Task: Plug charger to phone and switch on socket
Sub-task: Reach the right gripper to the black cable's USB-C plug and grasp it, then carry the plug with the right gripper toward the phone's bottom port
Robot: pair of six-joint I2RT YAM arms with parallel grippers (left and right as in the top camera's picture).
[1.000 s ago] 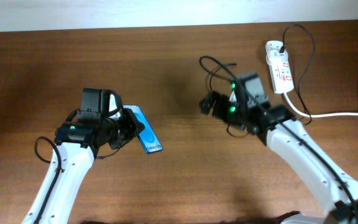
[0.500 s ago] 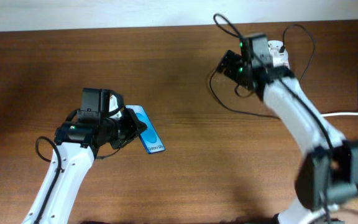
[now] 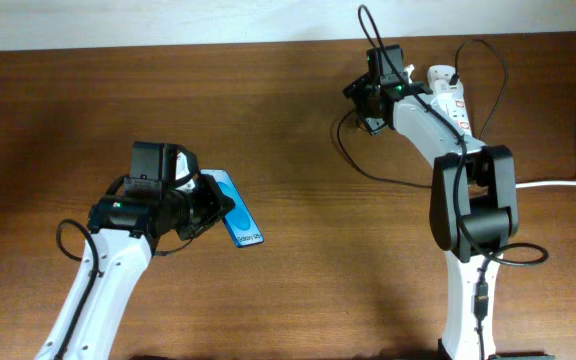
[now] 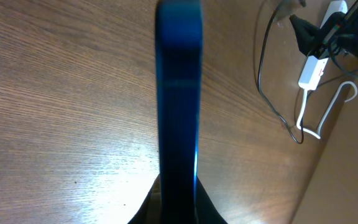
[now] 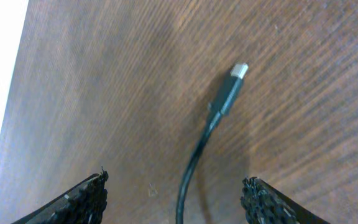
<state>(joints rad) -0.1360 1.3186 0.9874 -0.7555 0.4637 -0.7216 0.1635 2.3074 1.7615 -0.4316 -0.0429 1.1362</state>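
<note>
My left gripper [image 3: 208, 206] is shut on the phone [image 3: 238, 217], holding it off the table with its blue screen facing up. In the left wrist view the phone [image 4: 179, 93] shows edge-on between the fingers [image 4: 179, 202]. The charger [image 3: 353, 165] is a thin black cable looping over the table. Its plug tip [image 5: 237, 70] lies on the wood. My right gripper [image 3: 364, 98] is open above it near the back edge, and the cable [image 5: 194, 162] runs between the two fingers [image 5: 176, 182] without being pinched. The socket [image 3: 451, 104] lies just right of that gripper.
The socket's thick white cord [image 3: 548, 183] runs off to the right edge, and also shows in the left wrist view [image 4: 328, 115] beside the socket [image 4: 314, 62]. The table's back edge meets a white wall just behind the right gripper.
My right arm has swung from the table's middle up to the back edge beside the socket, but the black cable loop has stayed where it was. The left arm and phone have not moved.
</note>
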